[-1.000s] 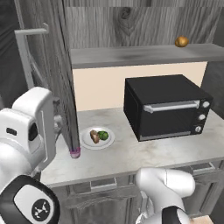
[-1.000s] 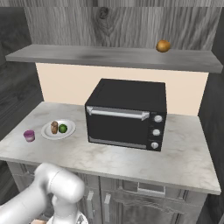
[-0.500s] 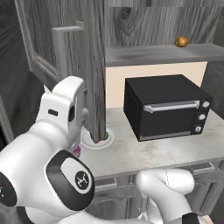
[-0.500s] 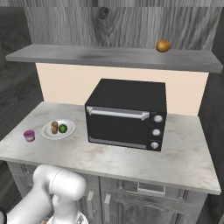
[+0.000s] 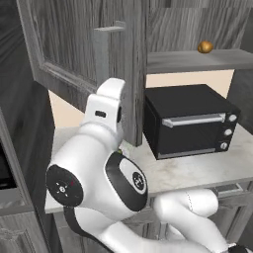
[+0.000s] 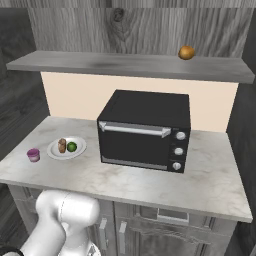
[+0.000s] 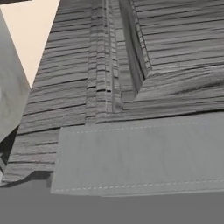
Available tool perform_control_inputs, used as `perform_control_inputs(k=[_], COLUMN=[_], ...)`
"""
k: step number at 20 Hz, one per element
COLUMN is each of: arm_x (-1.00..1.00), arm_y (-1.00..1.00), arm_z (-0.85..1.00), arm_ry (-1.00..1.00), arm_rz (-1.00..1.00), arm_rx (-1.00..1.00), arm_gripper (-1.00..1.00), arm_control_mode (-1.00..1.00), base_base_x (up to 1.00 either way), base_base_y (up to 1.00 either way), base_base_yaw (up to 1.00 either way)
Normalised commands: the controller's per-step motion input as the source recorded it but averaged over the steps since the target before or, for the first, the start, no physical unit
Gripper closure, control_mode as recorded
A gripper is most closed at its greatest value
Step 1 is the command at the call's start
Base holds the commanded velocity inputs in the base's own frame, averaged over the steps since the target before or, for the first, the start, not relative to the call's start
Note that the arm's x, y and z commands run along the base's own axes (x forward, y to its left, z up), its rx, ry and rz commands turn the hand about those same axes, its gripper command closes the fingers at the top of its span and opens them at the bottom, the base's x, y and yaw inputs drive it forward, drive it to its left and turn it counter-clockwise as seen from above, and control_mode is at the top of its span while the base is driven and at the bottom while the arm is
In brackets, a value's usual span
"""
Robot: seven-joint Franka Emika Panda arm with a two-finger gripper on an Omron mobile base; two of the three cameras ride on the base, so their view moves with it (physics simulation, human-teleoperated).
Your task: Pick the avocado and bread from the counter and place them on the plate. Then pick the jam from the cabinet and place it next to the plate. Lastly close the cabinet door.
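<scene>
Right base view: you see bread [image 6: 62, 145] standing upright left of avocado [image 6: 72, 146] on plate [image 6: 56, 152]; fingers holding the cabinet door.

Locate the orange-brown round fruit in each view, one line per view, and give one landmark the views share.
Left base view: orange-brown fruit sits upper right, on the shelf board, above the black microwave.
Right base view: the fruit sits upper right of centre, on the shelf board, above the microwave's right end.
Hand view: not in it; close wood-grain door panel.
Shared landmark: the microwave, directly beneath the fruit.
</scene>
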Motion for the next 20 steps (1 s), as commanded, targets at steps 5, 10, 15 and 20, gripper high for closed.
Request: perform_control_inputs(k=[5, 10, 15, 20], arm_x=[0.84, 0.87, 0.86, 0.85], arm_y=[-0.35, -0.35, -0.35, -0.3], arm_z=[0.0, 0.0, 0.0, 0.0], arm_ry=[0.0, 0.0, 0.0, 0.0], arm_rz=[0.0, 0.0, 0.0, 0.0], arm_rx=[0.03, 0.03, 0.04, 0.04], arm_gripper=[-1.0, -1.0, -1.0, -1.0], arm_control_mode=[-1.0, -1.0, -1.0, -1.0], base_base_x=[0.0, 0.0, 0.0, 0.0], base_base_y=[0.0, 0.0, 0.0, 0.0], base_base_yaw=[0.0, 0.0, 0.0, 0.0])
